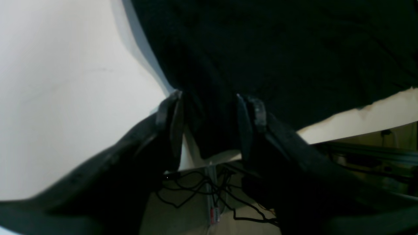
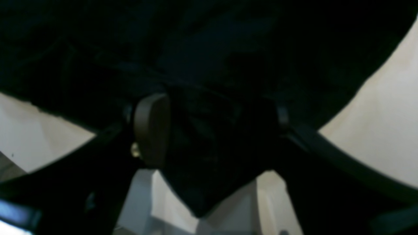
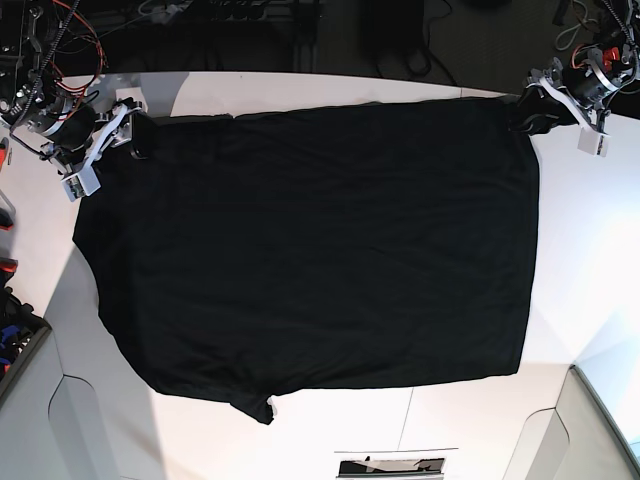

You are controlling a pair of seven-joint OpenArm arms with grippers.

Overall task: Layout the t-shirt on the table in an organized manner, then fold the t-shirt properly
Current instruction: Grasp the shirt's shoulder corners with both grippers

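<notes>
The black t-shirt (image 3: 320, 240) lies spread flat on the white table (image 3: 590, 250); its print does not show. A small pale tag (image 3: 272, 405) sticks out at its near edge. My left gripper (image 3: 525, 115) is at the shirt's far right corner. In the left wrist view the left gripper (image 1: 209, 104) has its jaws apart, with black cloth (image 1: 261, 49) lying between them. My right gripper (image 3: 140, 137) is at the far left corner. In the right wrist view the right gripper (image 2: 215, 117) stands wide open around a cloth corner (image 2: 209, 156).
Both shirt corners lie near the table's far edge (image 3: 330, 85). Cables (image 1: 209, 192) hang below that edge. Bins with coloured items (image 3: 8, 330) stand at the left. The table has angled cut-outs at the near corners (image 3: 590, 400).
</notes>
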